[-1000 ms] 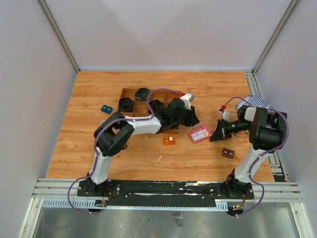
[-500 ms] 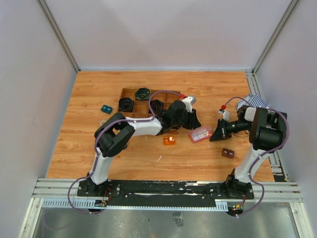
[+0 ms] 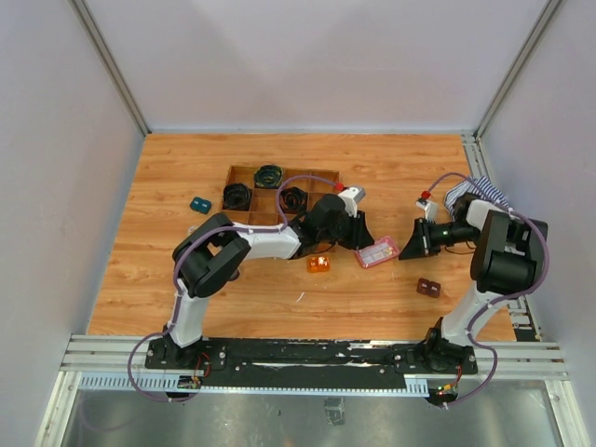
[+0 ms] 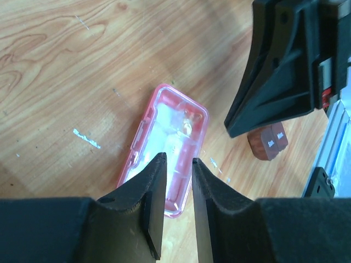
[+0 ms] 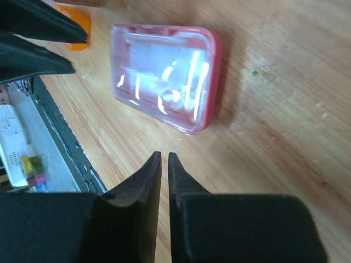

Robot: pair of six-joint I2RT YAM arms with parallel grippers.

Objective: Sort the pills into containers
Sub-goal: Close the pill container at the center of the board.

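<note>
Stock of the table, left to right.

- Teal piece: lies alone on the wood, well apart from my work.
- Wooden tray with black coils: behind my left arm, no part of this job.
- Orange block: just beside my left wrist, untouched.
- Left gripper: jaws part open with a small gap between them and nothing in it. The tips hang over one end of the pink box.
- Pink box: flat on the table between my two grippers, clear lid uppermost, pale contents inside. I cannot tell whether the lid is latched.
- Right gripper: jaws together and empty, tips near the box's edge. My wrist view shows a gap, so no contact.
- Brown piece: on the wood near my right arm.
- Striped cloth: at the far right edge.

Step in hand, as I judge it: both arms are placed at the box to get it shut.

Next move calls for one gripper to brace the box and the other, jaws shut, to press the lid down. It wants a light touch, since a flat box may skate on smooth wood.
</note>
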